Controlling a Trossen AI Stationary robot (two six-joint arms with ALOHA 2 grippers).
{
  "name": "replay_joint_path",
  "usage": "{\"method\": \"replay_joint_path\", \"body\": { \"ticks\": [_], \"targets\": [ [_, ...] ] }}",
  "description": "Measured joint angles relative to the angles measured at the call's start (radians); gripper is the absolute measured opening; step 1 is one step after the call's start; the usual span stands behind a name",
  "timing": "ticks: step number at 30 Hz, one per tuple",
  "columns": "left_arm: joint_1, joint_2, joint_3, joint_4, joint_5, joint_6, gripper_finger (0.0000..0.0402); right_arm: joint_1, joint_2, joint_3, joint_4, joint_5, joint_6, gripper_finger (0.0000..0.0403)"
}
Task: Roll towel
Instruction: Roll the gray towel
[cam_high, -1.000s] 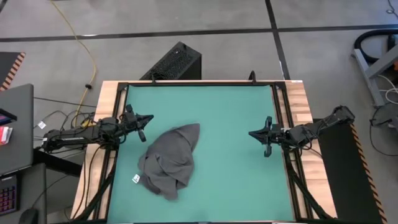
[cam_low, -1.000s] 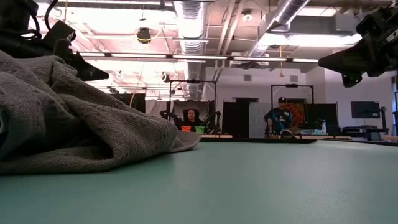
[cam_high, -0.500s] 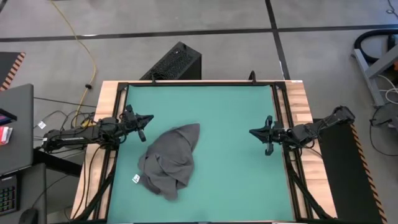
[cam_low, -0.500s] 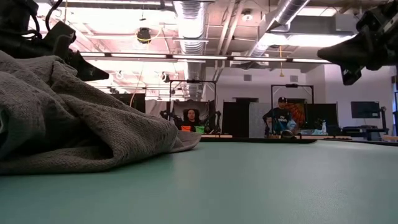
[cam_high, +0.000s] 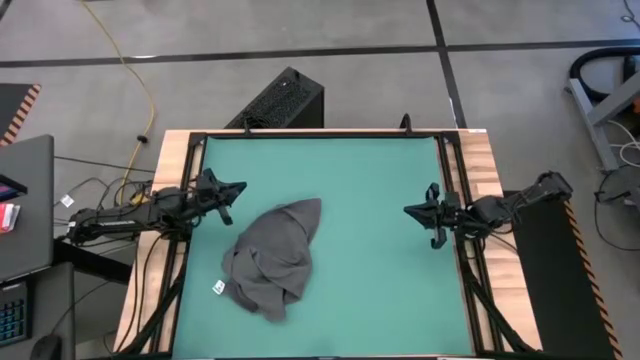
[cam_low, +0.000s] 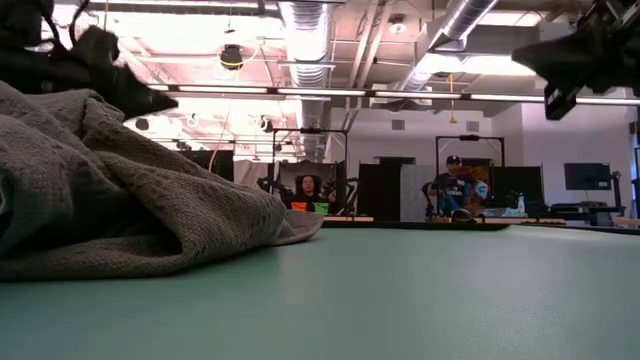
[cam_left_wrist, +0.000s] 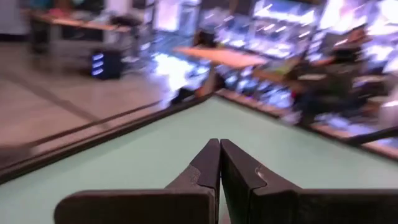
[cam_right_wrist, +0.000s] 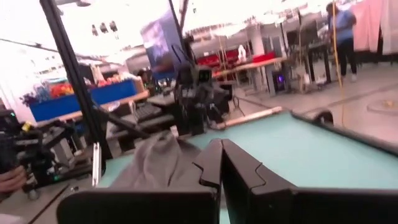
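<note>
The dark grey towel (cam_high: 272, 254) lies crumpled in a loose heap on the green table, left of centre, with its small white tag (cam_high: 218, 288) at its near left edge. It fills the left of the low view (cam_low: 110, 190) and shows in the right wrist view (cam_right_wrist: 155, 163). My left gripper (cam_high: 240, 188) is shut and empty above the table's left side, just beyond the towel's far left; its shut fingers show in the left wrist view (cam_left_wrist: 219, 149). My right gripper (cam_high: 408, 211) is shut and empty above the table's right side (cam_right_wrist: 221, 148).
The table (cam_high: 380, 170) has a black frame and wooden side rails. A black box (cam_high: 280, 100) stands on the floor beyond the far edge. People sit and stand in the room behind (cam_low: 305, 190). A person's hand (cam_right_wrist: 9, 177) shows beside the table's left end.
My right gripper has risen a little. My left gripper has risen and tipped a little. The towel has not moved.
</note>
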Motion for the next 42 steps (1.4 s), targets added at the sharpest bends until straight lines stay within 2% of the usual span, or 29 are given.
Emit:
{"method": "replay_joint_path", "body": {
  "ticks": [6,10,15,26,33,37,42],
  "targets": [
    [0.0,-0.001,0.001,0.157,0.155,-0.105,0.0,0.0,0.039,0.083,0.044,-0.001,-0.185,0.0031],
    [0.0,0.0,0.001,0.155,0.136,-0.163,0.0,-0.002,0.119,0.171,0.047,-0.001,-0.274,0.0041],
    [0.0,0.0,0.001,0.172,0.115,-0.234,0.0,0.001,0.284,0.291,0.017,-0.004,-0.31,0.0052],
    [0.0,0.0,0.001,0.171,0.106,-0.261,0.0,0.001,0.772,0.602,-0.109,-0.107,-0.369,0.0053],
    [0.0,0.0,0.002,0.155,0.091,-0.28,0.0,-0.021,0.993,0.709,-0.139,-0.107,-0.378,0.0053],
    [0.0,0.0,0.002,0.1,0.086,-0.211,0.0,-0.023,1.088,0.741,-0.14,-0.106,-0.371,0.0053],
    [0.0,0.0,0.002,0.054,0.098,-0.197,0.0,-0.022,1.193,0.775,-0.144,-0.11,-0.321,0.0053]
  ]
}}
